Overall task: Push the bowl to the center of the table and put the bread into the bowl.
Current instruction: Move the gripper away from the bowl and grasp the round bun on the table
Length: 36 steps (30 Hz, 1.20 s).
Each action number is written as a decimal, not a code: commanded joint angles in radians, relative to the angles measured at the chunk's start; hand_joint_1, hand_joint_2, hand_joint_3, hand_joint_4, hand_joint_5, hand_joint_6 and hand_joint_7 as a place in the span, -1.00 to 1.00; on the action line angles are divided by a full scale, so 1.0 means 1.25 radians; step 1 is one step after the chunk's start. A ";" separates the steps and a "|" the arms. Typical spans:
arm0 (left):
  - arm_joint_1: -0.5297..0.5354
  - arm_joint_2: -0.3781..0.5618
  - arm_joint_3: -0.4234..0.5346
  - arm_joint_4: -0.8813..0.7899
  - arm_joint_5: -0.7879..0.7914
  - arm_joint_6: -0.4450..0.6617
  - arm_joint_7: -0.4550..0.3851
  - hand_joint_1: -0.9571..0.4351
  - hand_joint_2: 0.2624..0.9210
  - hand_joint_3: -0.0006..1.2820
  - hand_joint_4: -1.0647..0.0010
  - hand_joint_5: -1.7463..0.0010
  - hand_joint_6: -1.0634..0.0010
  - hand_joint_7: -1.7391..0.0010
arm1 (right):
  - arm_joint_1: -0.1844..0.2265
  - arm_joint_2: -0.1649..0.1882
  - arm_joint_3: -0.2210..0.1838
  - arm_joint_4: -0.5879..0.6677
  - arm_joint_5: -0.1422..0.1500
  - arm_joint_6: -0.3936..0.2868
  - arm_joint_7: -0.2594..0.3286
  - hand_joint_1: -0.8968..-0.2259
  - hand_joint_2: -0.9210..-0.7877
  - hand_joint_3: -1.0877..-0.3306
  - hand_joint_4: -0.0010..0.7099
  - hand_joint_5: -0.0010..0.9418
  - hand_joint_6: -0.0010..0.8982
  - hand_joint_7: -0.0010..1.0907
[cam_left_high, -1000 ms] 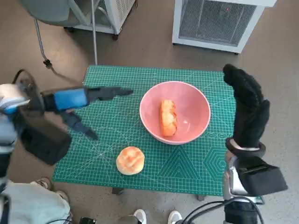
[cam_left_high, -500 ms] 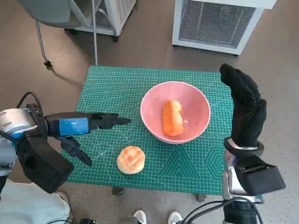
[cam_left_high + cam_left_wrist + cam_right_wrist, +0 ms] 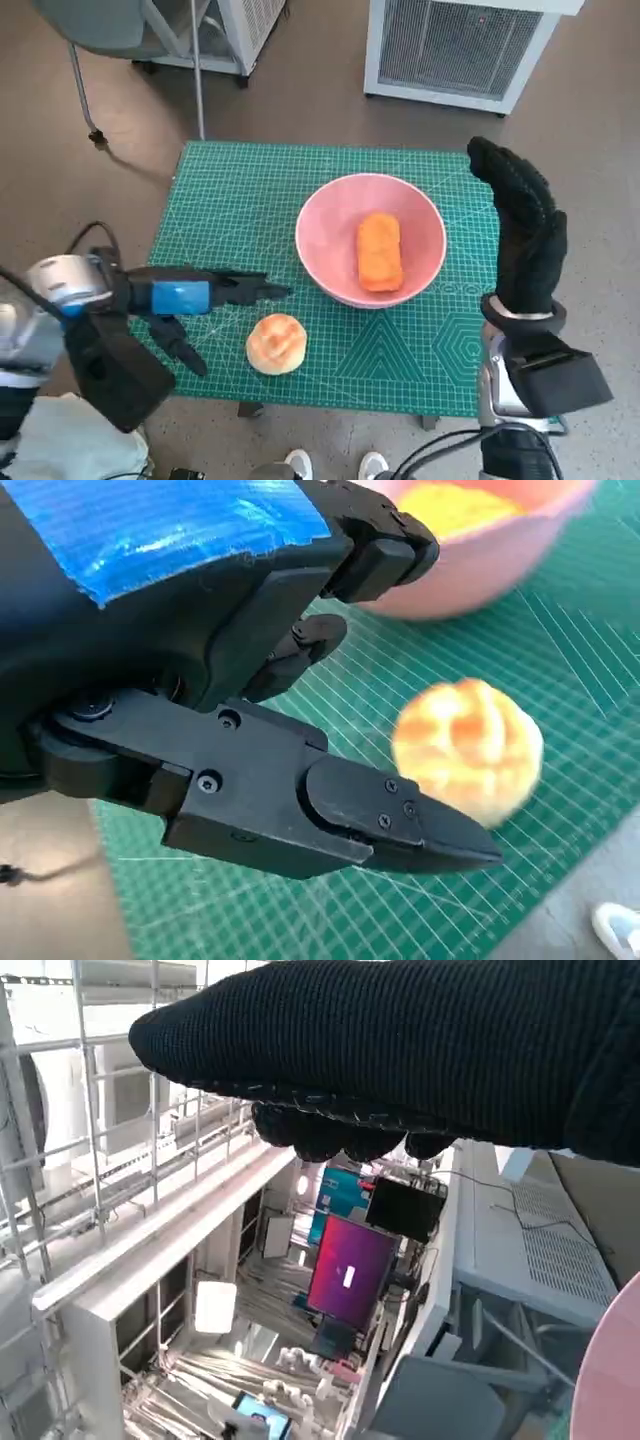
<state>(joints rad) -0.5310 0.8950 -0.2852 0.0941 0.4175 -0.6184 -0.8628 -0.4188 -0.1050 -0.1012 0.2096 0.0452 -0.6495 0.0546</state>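
A pink bowl (image 3: pixel 330 215) stands right of the middle of the green mat, with an orange loaf (image 3: pixel 380 250) lying in it. A round golden bun (image 3: pixel 277 343) lies on the mat near the front edge, and the left wrist view shows this bun (image 3: pixel 468 748) close beyond the fingertips. My left hand (image 3: pixel 205 297) hovers low just left of the bun, fingers apart, holding nothing. My right hand (image 3: pixel 522 230) stands upright beside the bowl's right rim with its fingers straight, holding nothing. The bowl's pink rim (image 3: pixel 470 575) shows past my left fingers (image 3: pixel 400 820).
The green cutting mat (image 3: pixel 230 200) covers the small table. A white grilled unit (image 3: pixel 455 45) and a chair's legs (image 3: pixel 85 95) stand on the floor behind. Shoes (image 3: pixel 335 465) of a person show at the front edge. The right wrist view looks across the room at shelving (image 3: pixel 150 1230).
My left hand has dropped toward the table's front left and now sits beside the bun. The loaf has shifted a little to the right in the bowl. My right hand has hardly moved.
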 commanded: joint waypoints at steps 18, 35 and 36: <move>0.002 -0.113 -0.133 0.165 0.203 -0.055 0.136 -0.11 0.42 -0.99 0.95 0.99 0.79 0.88 | 0.031 -0.014 -0.015 -0.013 0.032 0.016 0.022 0.10 -1.00 -0.27 -0.11 -0.98 -1.00 0.12; -0.048 -0.146 -0.258 0.364 0.458 -0.216 0.552 0.18 0.91 -0.91 -0.04 0.88 0.33 0.40 | 0.027 -0.003 -0.016 -0.007 0.022 0.013 0.011 0.08 -1.00 -0.25 -0.10 -0.98 -1.00 0.12; -0.054 -0.142 -0.264 0.371 0.470 -0.228 0.577 0.25 0.94 -0.79 0.04 0.38 0.27 0.01 | 0.027 -0.004 -0.016 -0.007 0.022 0.013 0.011 0.07 -1.00 -0.24 -0.10 -0.98 -1.00 0.12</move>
<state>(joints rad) -0.5933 0.7144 -0.5603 0.5114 0.9299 -0.8348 -0.2170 -0.4029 -0.1120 -0.1175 0.1912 0.0753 -0.6429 0.0742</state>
